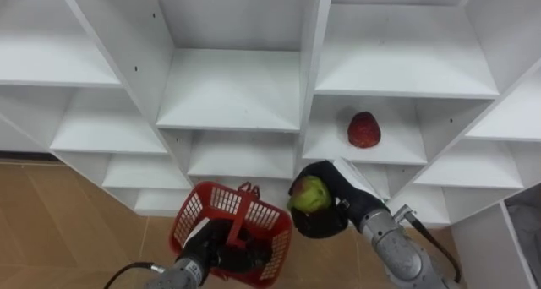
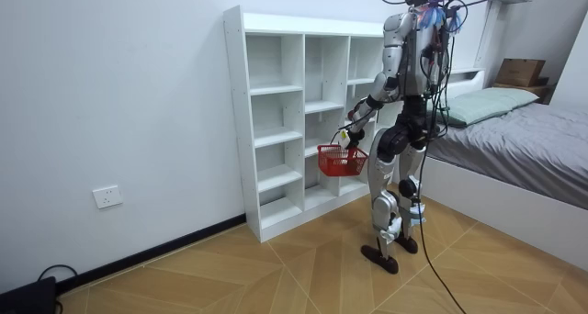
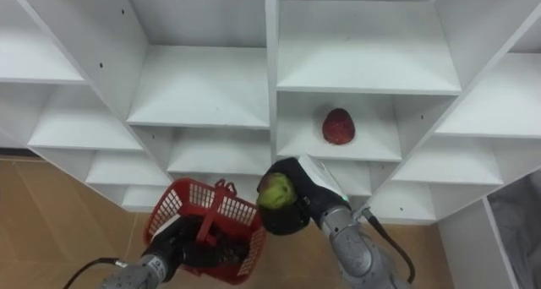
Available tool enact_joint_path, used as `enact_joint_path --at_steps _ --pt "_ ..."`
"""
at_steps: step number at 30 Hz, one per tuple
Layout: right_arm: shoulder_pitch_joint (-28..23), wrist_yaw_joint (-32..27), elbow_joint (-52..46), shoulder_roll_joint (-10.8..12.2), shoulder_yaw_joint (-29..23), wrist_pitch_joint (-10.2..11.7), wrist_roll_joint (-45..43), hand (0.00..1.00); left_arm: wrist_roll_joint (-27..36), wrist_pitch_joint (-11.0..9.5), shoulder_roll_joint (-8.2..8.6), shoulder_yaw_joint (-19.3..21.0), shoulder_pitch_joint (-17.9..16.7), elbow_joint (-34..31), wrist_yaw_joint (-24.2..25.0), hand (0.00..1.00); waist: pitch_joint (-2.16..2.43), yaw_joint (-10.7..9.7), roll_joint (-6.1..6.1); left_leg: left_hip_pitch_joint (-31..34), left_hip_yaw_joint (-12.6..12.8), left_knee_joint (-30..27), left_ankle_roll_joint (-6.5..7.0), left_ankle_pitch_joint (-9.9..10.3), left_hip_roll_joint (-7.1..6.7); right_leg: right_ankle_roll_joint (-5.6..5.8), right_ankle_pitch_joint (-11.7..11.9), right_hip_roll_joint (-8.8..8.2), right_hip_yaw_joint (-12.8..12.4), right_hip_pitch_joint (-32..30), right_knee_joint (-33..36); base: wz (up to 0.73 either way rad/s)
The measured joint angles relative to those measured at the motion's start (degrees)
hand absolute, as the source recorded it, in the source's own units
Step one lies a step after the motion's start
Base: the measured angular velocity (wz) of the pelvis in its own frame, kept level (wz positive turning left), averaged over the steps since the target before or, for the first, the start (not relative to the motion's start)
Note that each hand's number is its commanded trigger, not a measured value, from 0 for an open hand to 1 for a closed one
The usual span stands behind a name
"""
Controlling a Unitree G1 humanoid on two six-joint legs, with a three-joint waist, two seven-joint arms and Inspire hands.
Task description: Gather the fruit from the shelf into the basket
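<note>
Hovering at the rim of the red plastic mesh basket point(image 1: 201, 209), the right hand point(image 1: 340, 206) is seen with fingers curled round a round green fruit point(image 1: 309, 194); the basket's handle is clenched in the left hand point(image 1: 211, 247); a red fruit point(image 1: 364, 129) lies on the white shelf point(image 1: 334, 145)

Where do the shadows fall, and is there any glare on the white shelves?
Left eye view: the light is soft and even, with no glare on the closet. The red fruit throws only a faint shadow on its shelf. Room view: the closet's compartments are shaded grey inside, and its front edges are brighter.
</note>
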State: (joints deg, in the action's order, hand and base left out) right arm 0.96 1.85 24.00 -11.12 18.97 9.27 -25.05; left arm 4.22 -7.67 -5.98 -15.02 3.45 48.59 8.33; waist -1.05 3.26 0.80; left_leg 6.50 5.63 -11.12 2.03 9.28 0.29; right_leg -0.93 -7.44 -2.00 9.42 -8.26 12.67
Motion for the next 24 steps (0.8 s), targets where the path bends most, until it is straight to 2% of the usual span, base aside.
enact_joint_path --at_steps 6,8,14,24 --pt "0.22 -0.77 2.54 -0.01 0.05 1.44 0.01 1.0 -0.02 -0.47 -0.29 -0.07 0.0 -1.19 0.26 1.0 0.0 0.07 0.32 0.28 0.32 0.09 -0.01 -0.01 0.08 -0.07 -0.04 -0.02 -0.28 -0.46 0.02 -0.02" --pt "0.46 -1.06 4.61 0.0 0.1 1.73 0.14 1.0 0.0 -1.2 -0.31 -0.65 0.02 -1.41 0.31 1.0 0.01 0.11 0.32 0.31 0.38 0.05 -0.01 -0.01 0.07 -0.06 -0.05 -0.04 -0.21 -0.42 -0.02 0.0" --pt "1.19 -1.14 9.44 -0.09 0.89 1.84 0.13 1.0 0.01 -1.37 -0.45 -1.79 0.13 -1.41 1.41 1.0 0.0 0.19 0.32 0.52 0.43 0.03 -0.01 -0.01 0.07 -0.07 -0.05 -0.19 -0.13 -0.63 -0.05 0.0" --pt "2.52 -1.69 11.12 -0.09 1.11 1.82 -0.41 1.0 -0.17 -1.41 -0.43 -2.15 0.21 -1.64 3.7 1.0 0.0 0.21 0.31 0.99 0.43 -0.1 -0.01 -0.01 0.04 -0.06 -0.06 -0.22 -0.13 -1.1 -0.07 0.0"
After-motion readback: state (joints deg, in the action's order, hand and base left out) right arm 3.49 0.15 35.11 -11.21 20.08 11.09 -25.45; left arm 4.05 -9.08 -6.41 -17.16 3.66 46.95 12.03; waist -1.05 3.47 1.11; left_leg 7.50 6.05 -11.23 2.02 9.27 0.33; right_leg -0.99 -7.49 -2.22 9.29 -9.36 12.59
